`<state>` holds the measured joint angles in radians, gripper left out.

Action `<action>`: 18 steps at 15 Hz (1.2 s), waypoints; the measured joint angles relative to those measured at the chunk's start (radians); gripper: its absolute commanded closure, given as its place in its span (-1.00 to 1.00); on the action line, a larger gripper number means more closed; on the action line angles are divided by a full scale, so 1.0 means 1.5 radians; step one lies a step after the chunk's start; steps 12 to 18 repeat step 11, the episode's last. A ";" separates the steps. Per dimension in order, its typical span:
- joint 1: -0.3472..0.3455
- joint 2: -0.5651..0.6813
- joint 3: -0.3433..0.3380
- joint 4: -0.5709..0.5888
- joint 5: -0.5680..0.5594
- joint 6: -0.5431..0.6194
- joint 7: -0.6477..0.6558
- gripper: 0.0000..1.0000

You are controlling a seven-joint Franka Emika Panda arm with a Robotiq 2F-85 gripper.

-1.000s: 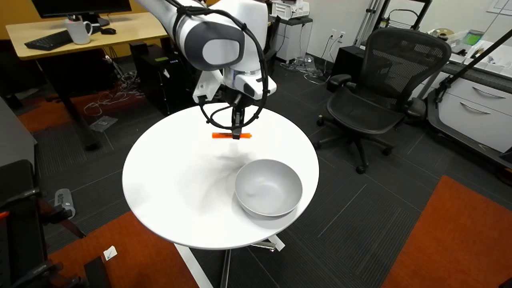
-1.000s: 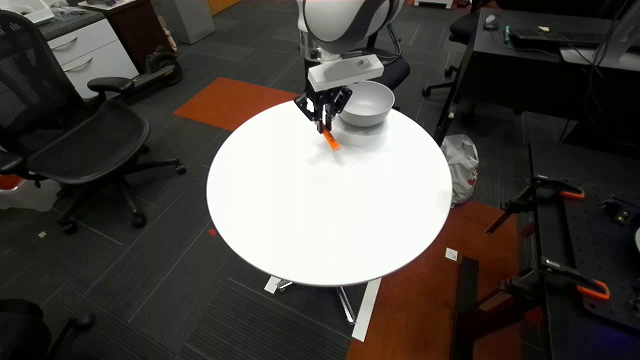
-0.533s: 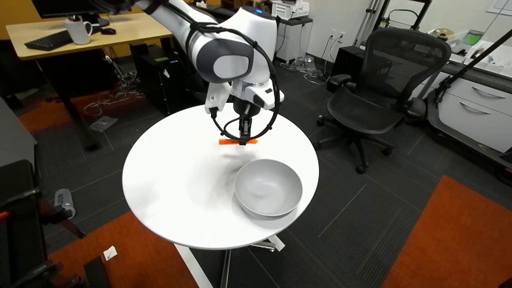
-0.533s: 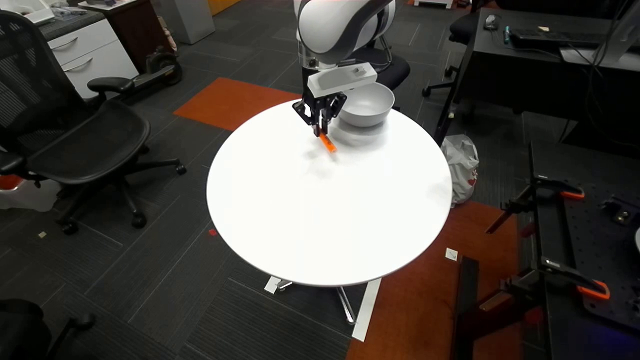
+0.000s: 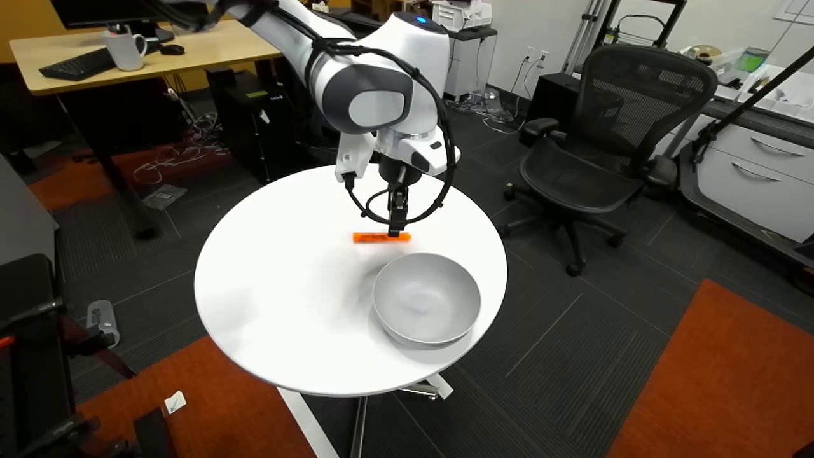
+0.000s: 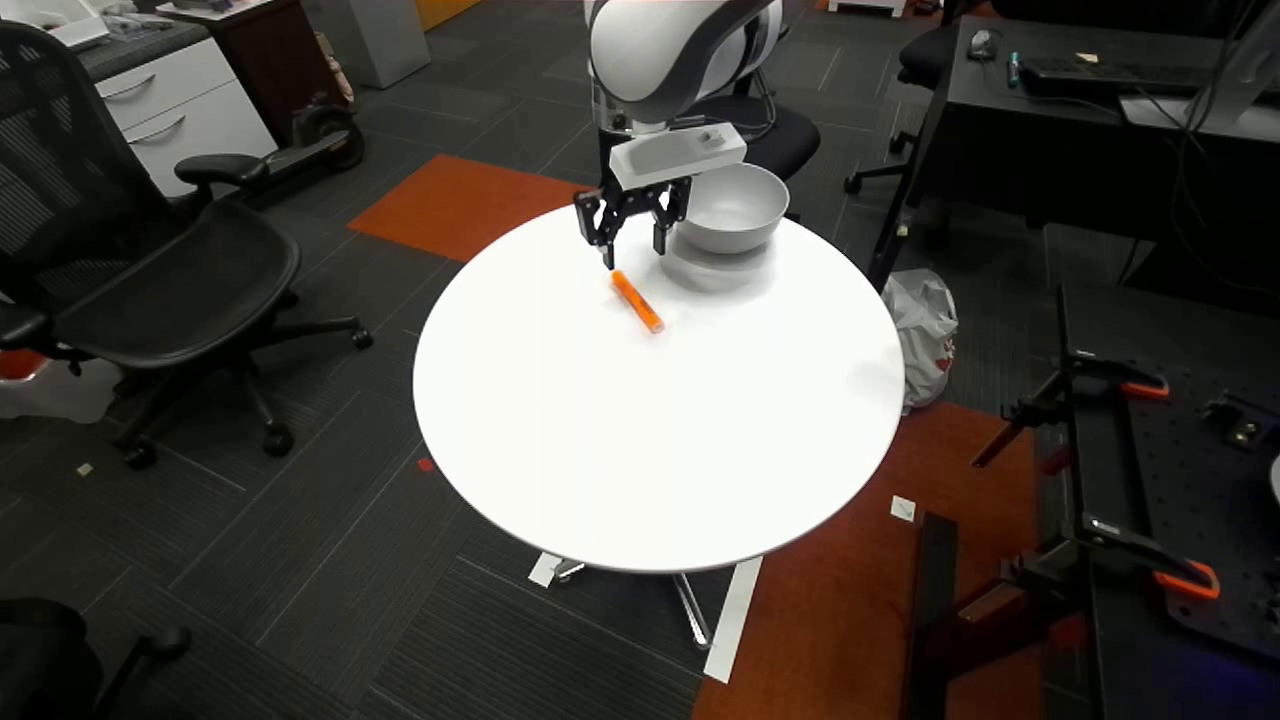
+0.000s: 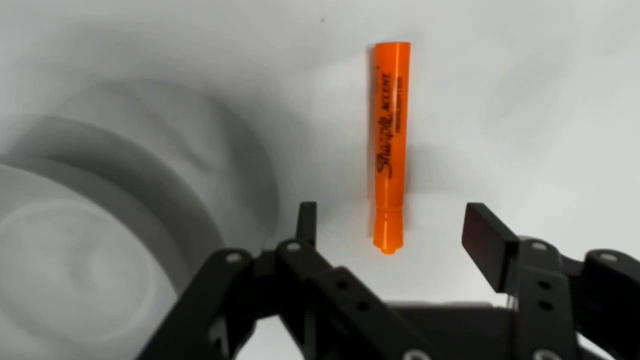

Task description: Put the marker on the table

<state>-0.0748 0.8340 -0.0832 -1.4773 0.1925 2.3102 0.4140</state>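
Note:
The orange marker (image 7: 392,145) lies flat on the white round table (image 7: 560,130), its printed side up in the wrist view. In both exterior views the marker (image 5: 375,238) (image 6: 637,302) rests on the tabletop (image 6: 650,450) close to the grey bowl (image 6: 735,205). My gripper (image 7: 391,215) is open above it, one finger on each side of the marker's near end, with a gap to both. From an exterior view the spread fingers of the gripper (image 6: 634,257) show apart from the marker. Nothing is held.
The grey bowl (image 5: 427,299) stands near the table's edge, beside the gripper; in the wrist view the bowl (image 7: 75,270) fills the lower left. A black office chair (image 5: 610,133) and a wooden desk (image 5: 210,41) stand off the table.
The gripper came down and shifted slightly toward the bowl while shut on the marker. Its fingers have since spread apart, and the marker has been let go onto the table.

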 measured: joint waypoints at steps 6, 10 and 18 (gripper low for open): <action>-0.006 0.004 0.007 0.000 0.015 0.000 -0.002 -1.00; -0.009 0.006 0.009 0.000 0.019 0.000 -0.011 -1.00; -0.010 0.006 0.010 0.000 0.019 0.000 -0.011 -1.00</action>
